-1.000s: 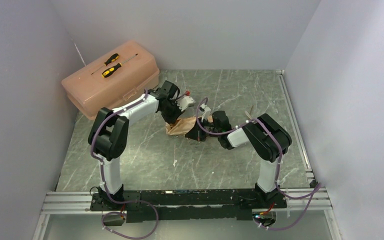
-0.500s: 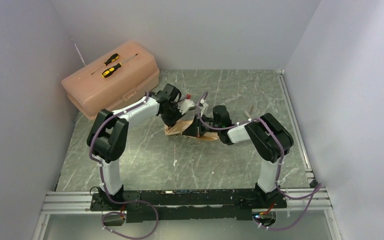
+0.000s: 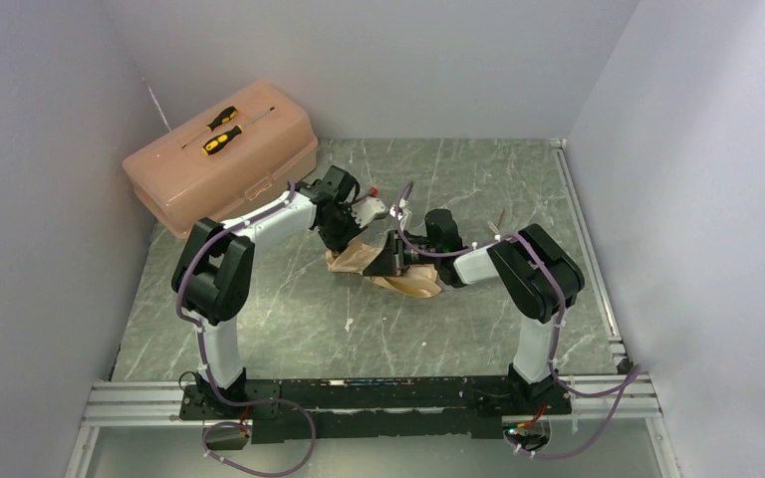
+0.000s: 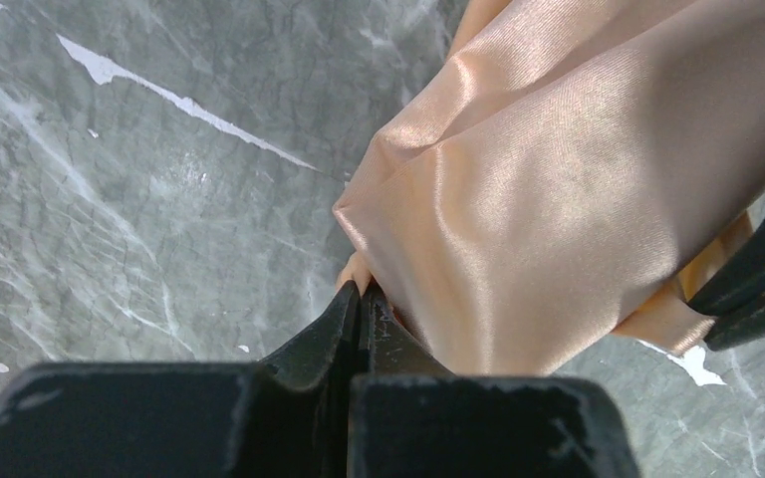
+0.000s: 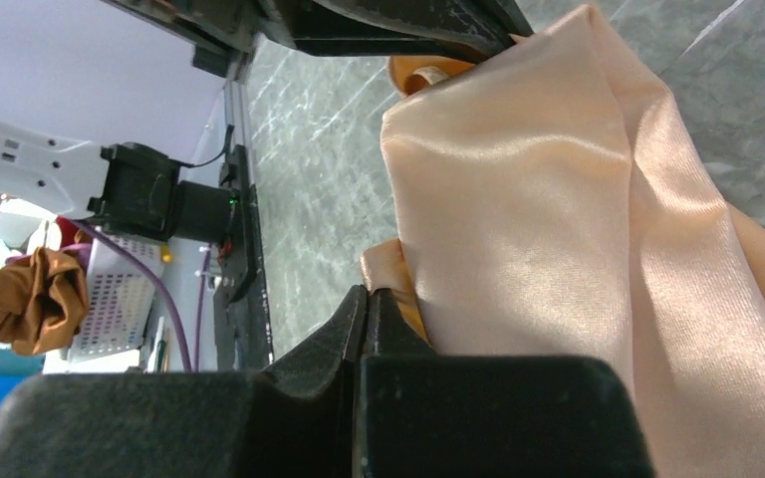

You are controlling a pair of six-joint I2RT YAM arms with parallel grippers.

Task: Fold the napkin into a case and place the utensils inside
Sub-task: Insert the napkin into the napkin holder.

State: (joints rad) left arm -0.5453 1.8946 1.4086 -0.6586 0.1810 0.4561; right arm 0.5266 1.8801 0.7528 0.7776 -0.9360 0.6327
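Left claw, right claw on napkin

The napkin is glossy satin cloth; the surface matt, veined grey stone; the toolbox smooth pink plastic.

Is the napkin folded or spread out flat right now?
Folded over, not flat: the napkin shows doubled layers and a creased corner in both wrist views.

No writing, label or number is legible anywhere.
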